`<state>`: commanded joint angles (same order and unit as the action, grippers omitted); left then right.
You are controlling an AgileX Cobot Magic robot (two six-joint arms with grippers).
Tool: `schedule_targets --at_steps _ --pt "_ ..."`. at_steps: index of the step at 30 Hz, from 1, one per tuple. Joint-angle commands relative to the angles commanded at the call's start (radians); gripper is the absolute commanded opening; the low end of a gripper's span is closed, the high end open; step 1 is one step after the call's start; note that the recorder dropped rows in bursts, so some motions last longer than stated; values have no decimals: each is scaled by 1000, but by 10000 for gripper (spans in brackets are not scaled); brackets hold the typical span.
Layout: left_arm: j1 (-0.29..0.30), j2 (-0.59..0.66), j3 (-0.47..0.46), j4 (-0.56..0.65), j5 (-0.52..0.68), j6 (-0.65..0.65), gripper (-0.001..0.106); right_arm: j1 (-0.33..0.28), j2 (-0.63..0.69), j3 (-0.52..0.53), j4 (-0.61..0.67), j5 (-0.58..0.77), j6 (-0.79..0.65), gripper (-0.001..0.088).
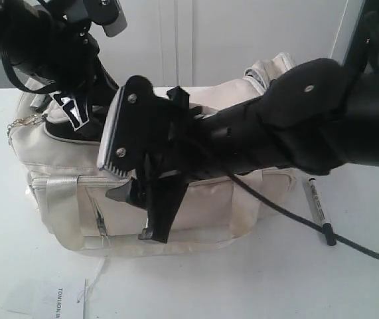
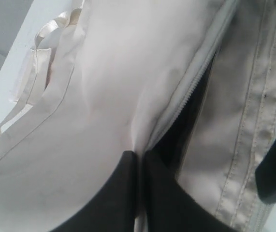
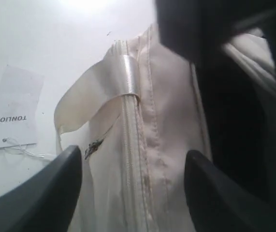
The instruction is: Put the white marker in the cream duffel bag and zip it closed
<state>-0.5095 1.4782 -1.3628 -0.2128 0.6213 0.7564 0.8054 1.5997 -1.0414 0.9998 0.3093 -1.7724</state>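
The cream duffel bag [image 1: 206, 207] sits on the white table with its top zip partly open. The white marker [image 1: 318, 205] lies on the table to the right of the bag, with no gripper on it. My left gripper [image 2: 140, 155] is shut on a fold of the bag's fabric [image 2: 94, 87] beside the zip opening, at the bag's top left end [image 1: 76, 116]. My right gripper [image 1: 143, 211] reaches across the bag's front and points mostly sideways, tilted somewhat down. Its jaws stand open [image 3: 133, 157] over the bag's front seam [image 3: 162, 121] and hold nothing.
A shiny webbing handle [image 3: 128, 77] loops over the bag's front, with a small dark zip charm [image 3: 93, 146] below it. A printed paper tag [image 1: 60, 299] lies on the table in front of the bag. The right arm's black cable [image 1: 289, 214] trails over the table toward the marker.
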Motion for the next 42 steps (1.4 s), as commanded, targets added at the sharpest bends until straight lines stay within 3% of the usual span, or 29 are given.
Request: schedule_targets --at_steps 6,10,11,14,19,25,31,36,42 --pt "0 0 0 10 -2 0 0 24 90 -7 -70 -193 -3 554" --pt "0 0 0 10 1 0 0 24 129 -7 -119 -251 -3 516" --pt "0 0 0 10 1 0 0 24 136 -7 -119 -261 -3 440" --pt "0 0 0 10 1 0 0 24 136 -7 -119 -262 -3 -6" --pt "0 0 -10 36 -16 0 0 24 136 -5 -117 -254 -3 0" --pt "0 0 -91 65 -30 0 0 24 136 -5 -115 -247 -3 0" --pt "4 12 -138 127 -114 4 0 24 136 -5 -115 -244 -3 0" --pt "39 57 -175 132 -155 3 0 24 136 -5 -115 -244 -3 0" --pt "83 95 -177 132 -286 7 0 24 136 -5 -115 -244 -3 0"
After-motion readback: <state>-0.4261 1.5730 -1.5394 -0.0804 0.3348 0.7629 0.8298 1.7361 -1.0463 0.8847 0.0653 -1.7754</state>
